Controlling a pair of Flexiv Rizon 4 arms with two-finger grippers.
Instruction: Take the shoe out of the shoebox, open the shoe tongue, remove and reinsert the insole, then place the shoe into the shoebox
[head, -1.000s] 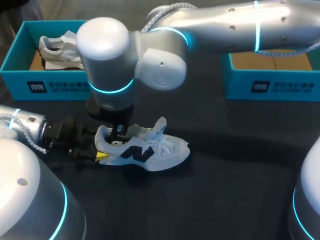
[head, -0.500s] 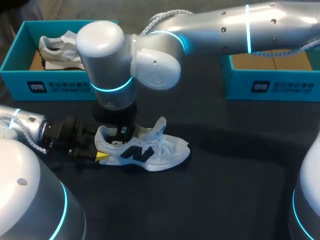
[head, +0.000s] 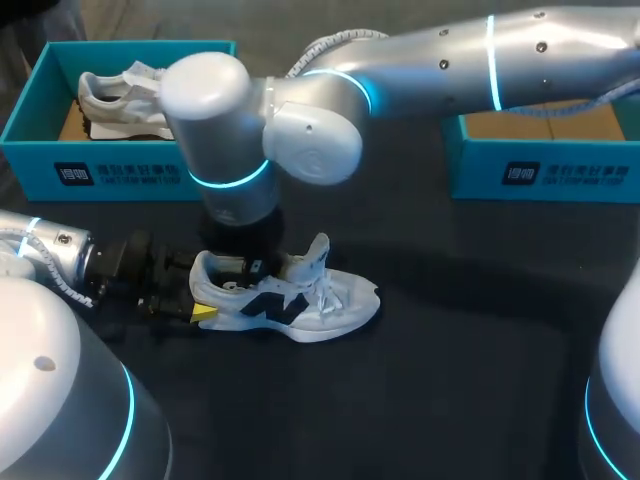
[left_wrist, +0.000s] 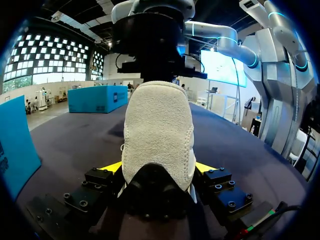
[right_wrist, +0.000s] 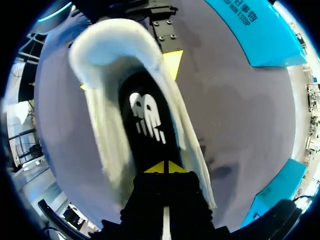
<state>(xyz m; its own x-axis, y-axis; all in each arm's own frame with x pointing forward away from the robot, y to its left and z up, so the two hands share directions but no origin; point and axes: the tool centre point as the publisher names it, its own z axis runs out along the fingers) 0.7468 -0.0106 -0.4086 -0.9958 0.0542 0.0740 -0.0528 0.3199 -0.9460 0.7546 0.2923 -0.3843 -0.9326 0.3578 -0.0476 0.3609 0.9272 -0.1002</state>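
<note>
A white shoe (head: 290, 297) with a dark side logo lies on the dark table, toe pointing right. My left gripper (head: 198, 290) holds its heel (left_wrist: 158, 130) from behind, one yellow fingertip (left_wrist: 113, 166) against each side. My right arm crosses over from the right and hangs its gripper (head: 248, 266) straight down into the shoe's opening. In the right wrist view that gripper (right_wrist: 164, 167) is shut, its yellow tips together just over the black insole (right_wrist: 147, 117) with its white logo. Whether the tips touch the insole I cannot tell. The tongue (head: 320, 250) stands up.
A blue shoebox (head: 120, 172) at the back left holds a second white shoe (head: 115, 95). Another blue box (head: 545, 172) stands at the back right. My right arm's large joints hang over the table's middle, above the shoe.
My right arm has shifted a little to the right and lower over the shoe's opening. The shoe and my left gripper have stayed put.
</note>
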